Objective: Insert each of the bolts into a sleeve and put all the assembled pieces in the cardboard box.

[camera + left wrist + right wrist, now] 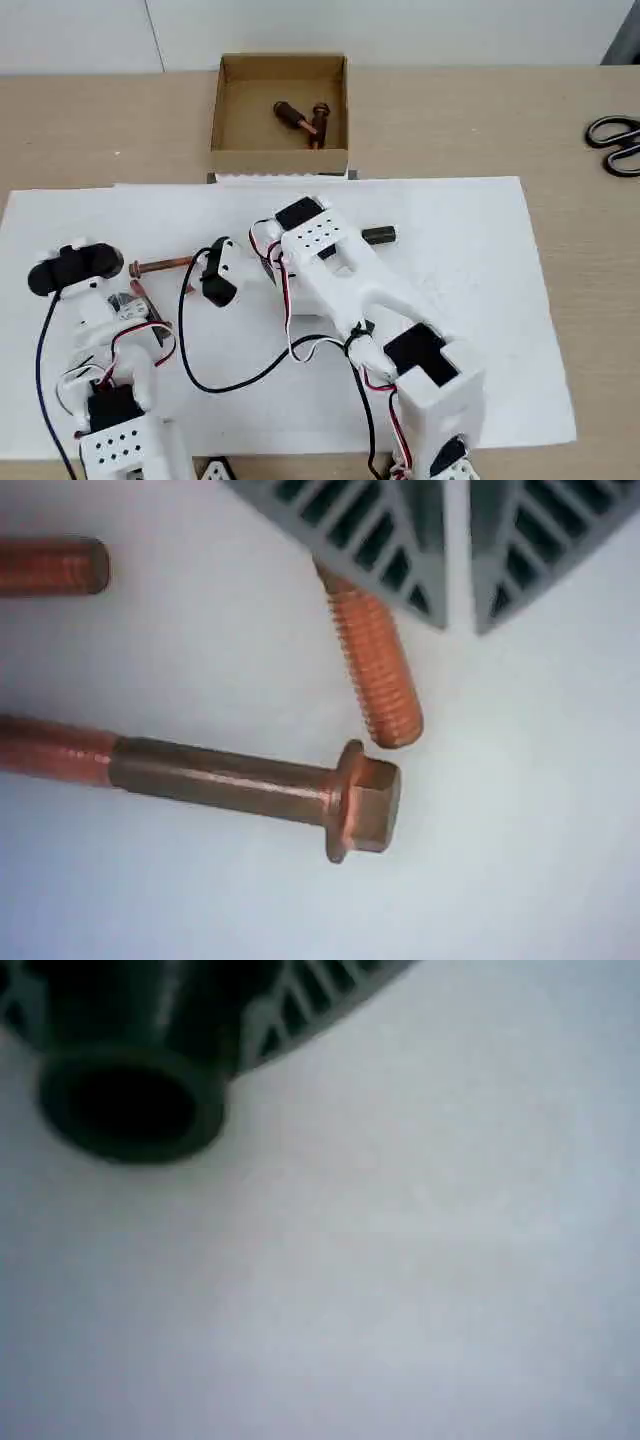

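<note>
Over the white paper, my left gripper has its grey ribbed fingers drawn together to a thin slit. A copper bolt sticks out from under one finger, its threaded end free. A second bolt with a hex head lies just beside it, and a third bolt's end shows farther off. From above, my left gripper sits by the bolts. My right gripper is shut on a black sleeve, low over the paper. Another sleeve lies loose.
The cardboard box stands at the back and holds two assembled pieces. Scissors lie at the far right of the table. The white paper has my right arm over its right half. Cables loop between the arms.
</note>
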